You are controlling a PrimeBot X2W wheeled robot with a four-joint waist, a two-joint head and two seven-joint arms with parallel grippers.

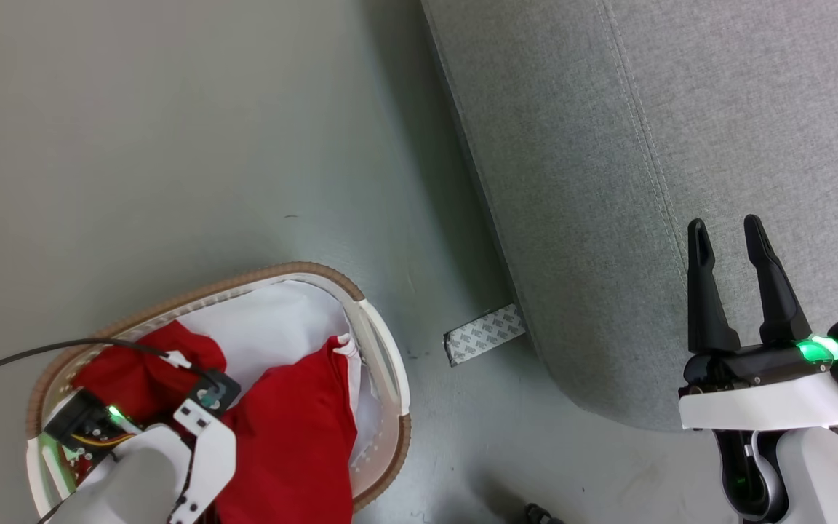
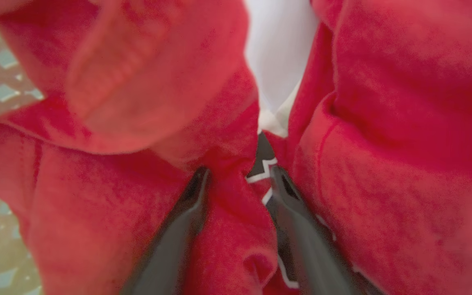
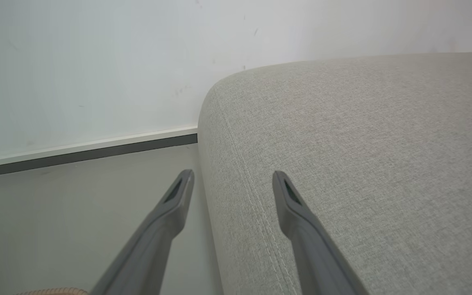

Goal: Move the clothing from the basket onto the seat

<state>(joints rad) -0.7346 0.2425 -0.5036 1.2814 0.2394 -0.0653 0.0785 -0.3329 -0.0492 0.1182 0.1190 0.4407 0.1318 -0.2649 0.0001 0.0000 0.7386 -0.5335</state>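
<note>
The left end effector (image 2: 239, 172), spread, is straddling a fold of the red clothing (image 1: 295, 429), which is lying in the basket (image 1: 388, 364). The right end effector (image 1: 724, 224) is hovering, spread, over the grey seat (image 1: 608, 145) near its edge.

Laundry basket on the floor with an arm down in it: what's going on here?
The robot is working on moving clothes from the laundry basket to the grey seat beside it. Its left claw is down among the clothes, open, with a fold of the red jersey between its fingers, not yet clamped. A white piece lies alongside. The right claw hovers open over the seat's edge, holding nothing. All the clothing seen is in the basket.
</note>
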